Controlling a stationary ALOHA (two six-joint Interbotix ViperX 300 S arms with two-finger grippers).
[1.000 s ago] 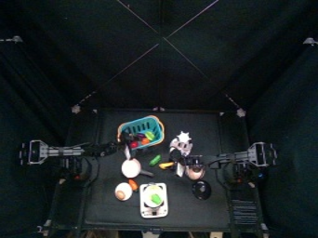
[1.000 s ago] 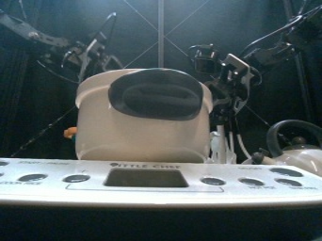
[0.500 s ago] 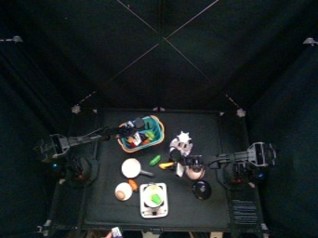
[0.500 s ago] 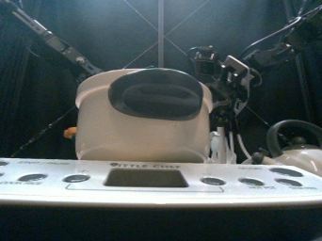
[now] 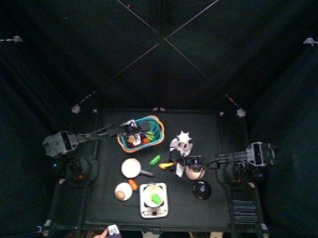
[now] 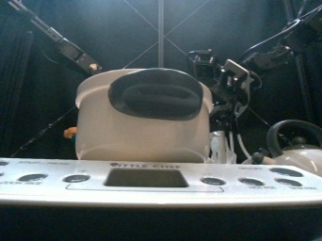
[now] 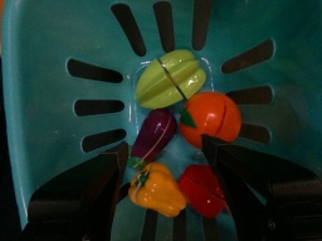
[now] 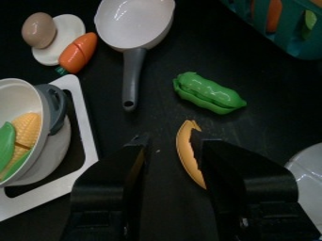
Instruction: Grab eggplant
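The eggplant point(image 7: 154, 134) is a small purple piece lying in the teal slotted basket point(image 7: 51, 104), between a yellow-green vegetable point(image 7: 170, 78), an orange tomato point(image 7: 212, 115), a yellow pepper point(image 7: 154, 188) and a red piece point(image 7: 201, 189). My left gripper point(image 7: 170, 174) hangs right above it, open wide, with nothing between its jaws. From above, the left gripper point(image 5: 129, 126) sits over the basket point(image 5: 140, 133). My right gripper point(image 8: 176, 168) stands open low over the table near a yellow banana point(image 8: 189, 151), at the table's right point(image 5: 195, 167).
A white toy cooker point(image 6: 138, 113) fills the front edge, with a kettle point(image 6: 296, 141) to its right. On the table lie a green pea pod point(image 8: 208, 91), a white pan point(image 8: 132, 19), a carrot point(image 8: 78, 52) and an egg point(image 8: 40, 28).
My left arm has come down over the basket, jaws staying open. The right arm has not moved.
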